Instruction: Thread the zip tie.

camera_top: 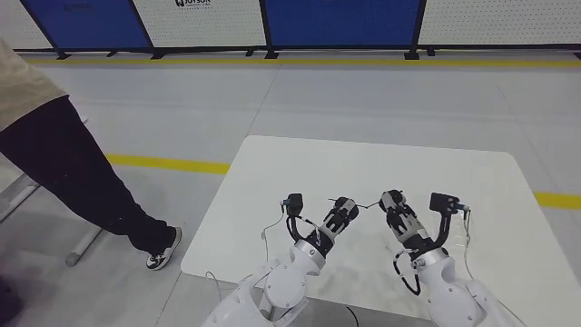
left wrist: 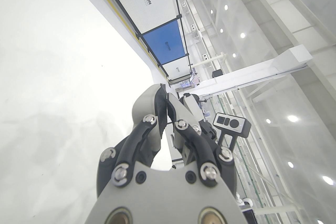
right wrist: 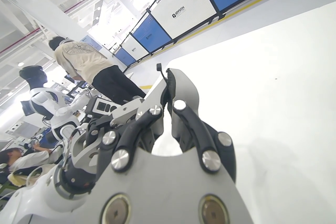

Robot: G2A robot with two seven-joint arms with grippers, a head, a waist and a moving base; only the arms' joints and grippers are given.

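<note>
Spanning the gap above the table [camera_top: 363, 159], the zip tie [right wrist: 159, 67] is clamped by the clenched right gripper [right wrist: 168, 82] and left gripper [left wrist: 166, 96]; its strap is plainly visible between them.

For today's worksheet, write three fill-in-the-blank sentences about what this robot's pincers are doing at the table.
1. The right pincer grips a zip tie of ___ colour.
2. The left pincer is ___, not open.
3. Both pincers are over a ___ table.
Missing words: black; shut; white.
</note>
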